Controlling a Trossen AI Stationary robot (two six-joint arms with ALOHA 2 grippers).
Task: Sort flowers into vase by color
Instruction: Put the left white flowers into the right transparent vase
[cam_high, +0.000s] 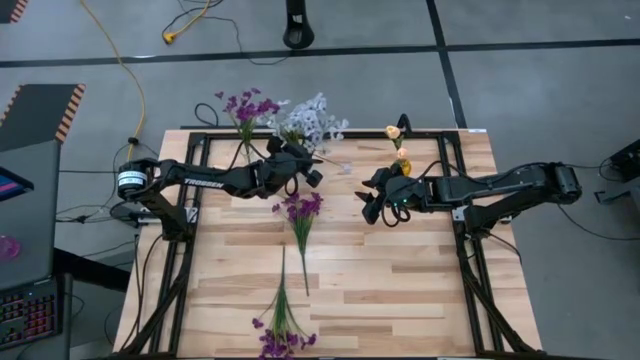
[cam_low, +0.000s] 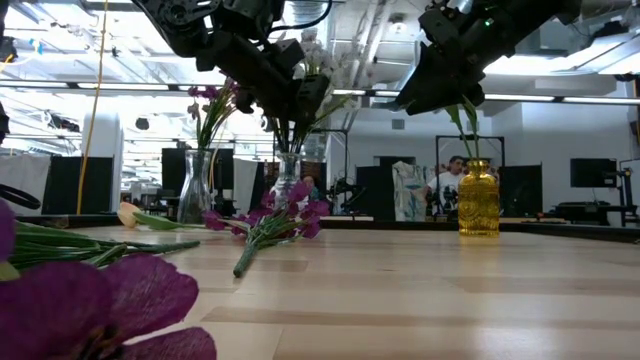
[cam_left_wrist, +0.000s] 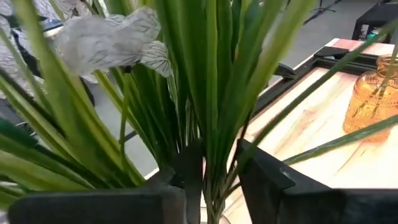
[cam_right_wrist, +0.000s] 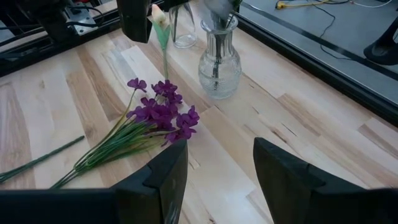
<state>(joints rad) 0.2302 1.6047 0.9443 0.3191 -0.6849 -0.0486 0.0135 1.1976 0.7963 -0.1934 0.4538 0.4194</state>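
High view showed the left gripper (cam_high: 305, 160) over the far side of the wooden table (cam_high: 400, 290), right at the pale blue-white sprig (cam_high: 310, 122) that stood in a clear glass vase (cam_right_wrist: 219, 62). In the left wrist view that sprig's green stems (cam_left_wrist: 208, 112) ran up through the gap between the two dark fingers (cam_left_wrist: 189, 171); the fingers stood slightly apart around the stems, and whether they pressed on them could not be told. A deep purple sprig (cam_high: 245, 108) stood in a second clear vase (cam_low: 197, 185) just beside the first.

The right gripper (cam_high: 372, 205) hung above the middle of the table, near the amber vase (cam_low: 478, 198) that held the peach-cream buds (cam_high: 396, 140). Its jaws were about half open with nothing between them. In the right wrist view a loose purple sprig (cam_right_wrist: 158, 115) lay flat on the wood ahead of those jaws, apart from them, blooms toward the clear vases.

A second loose purple sprig (cam_high: 283, 335) lay at the near edge of the table, well apart from both grippers. In the low view a peach bud (cam_low: 128, 214) lay on the table near the clear vases, and a person (cam_low: 455, 180) was in the room behind.
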